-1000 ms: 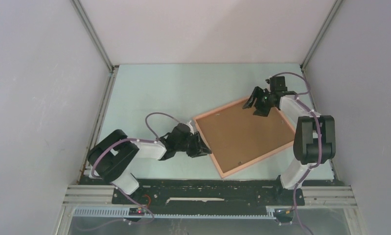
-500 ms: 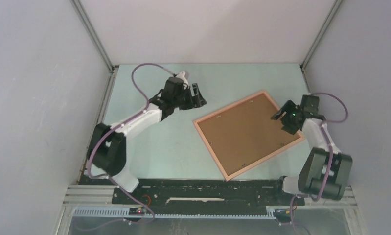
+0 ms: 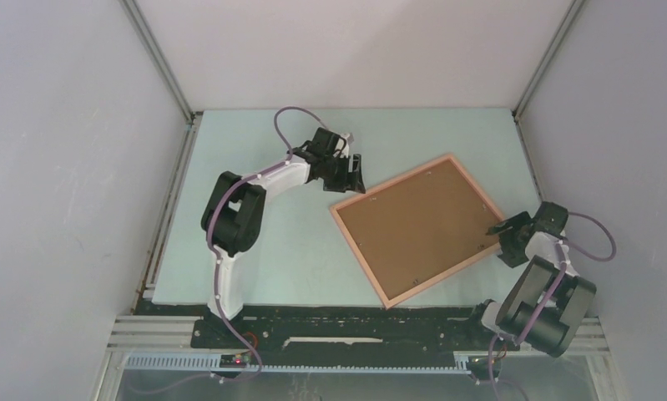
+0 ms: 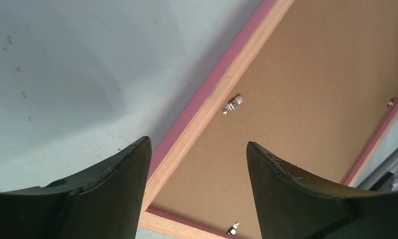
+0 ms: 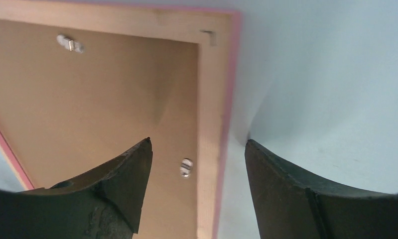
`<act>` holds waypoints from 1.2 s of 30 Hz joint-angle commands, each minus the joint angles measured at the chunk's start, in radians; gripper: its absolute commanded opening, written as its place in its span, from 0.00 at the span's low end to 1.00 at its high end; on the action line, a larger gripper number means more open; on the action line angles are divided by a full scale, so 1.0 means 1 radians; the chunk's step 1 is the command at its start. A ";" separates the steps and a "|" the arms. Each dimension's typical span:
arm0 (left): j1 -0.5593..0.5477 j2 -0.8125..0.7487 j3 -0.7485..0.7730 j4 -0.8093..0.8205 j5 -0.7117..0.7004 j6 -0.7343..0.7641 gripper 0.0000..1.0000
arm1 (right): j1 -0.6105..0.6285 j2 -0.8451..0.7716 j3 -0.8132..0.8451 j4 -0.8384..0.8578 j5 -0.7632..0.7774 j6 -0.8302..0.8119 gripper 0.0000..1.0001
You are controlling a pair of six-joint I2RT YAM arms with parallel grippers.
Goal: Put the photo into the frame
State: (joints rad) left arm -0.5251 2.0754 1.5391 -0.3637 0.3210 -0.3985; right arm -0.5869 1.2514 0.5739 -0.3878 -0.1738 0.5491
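The frame (image 3: 356, 251) lies flat on the bench (image 3: 263, 242) in the middle right of the top view, a little turned. Its back side is up, so the brown back board (image 3: 417, 225) with small metal clips (image 4: 233, 104) shows. The left end effector (image 3: 351, 174) is open and holds nothing, over the frame's edge near the upper left corner. The right end effector (image 3: 505, 242) is also open and empty, at the right corner.
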 commanded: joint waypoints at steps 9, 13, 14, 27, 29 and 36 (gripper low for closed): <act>0.057 -0.138 -0.308 0.139 0.100 -0.161 0.68 | 0.300 0.236 0.099 0.238 -0.136 0.038 0.75; 0.088 -0.283 -0.521 0.271 0.121 -0.249 0.66 | 0.383 0.323 0.216 0.230 -0.181 -0.002 0.75; 0.088 -0.315 -0.561 0.294 0.131 -0.261 0.65 | 0.405 0.351 0.257 0.214 -0.189 -0.023 0.75; 0.213 -0.578 -0.674 0.218 0.117 -0.210 0.66 | 0.582 0.317 0.655 -0.166 0.376 -0.135 0.77; 0.234 -0.577 -0.612 0.139 0.101 -0.149 0.69 | 0.637 0.285 0.662 -0.140 0.289 -0.124 0.76; 0.260 -0.354 -0.421 0.042 0.079 -0.105 0.70 | 0.859 0.433 0.650 0.200 -0.183 0.217 0.69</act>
State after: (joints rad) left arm -0.2710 1.5955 1.0058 -0.2481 0.4068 -0.5568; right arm 0.1432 1.5829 1.2152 -0.3904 -0.1284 0.5610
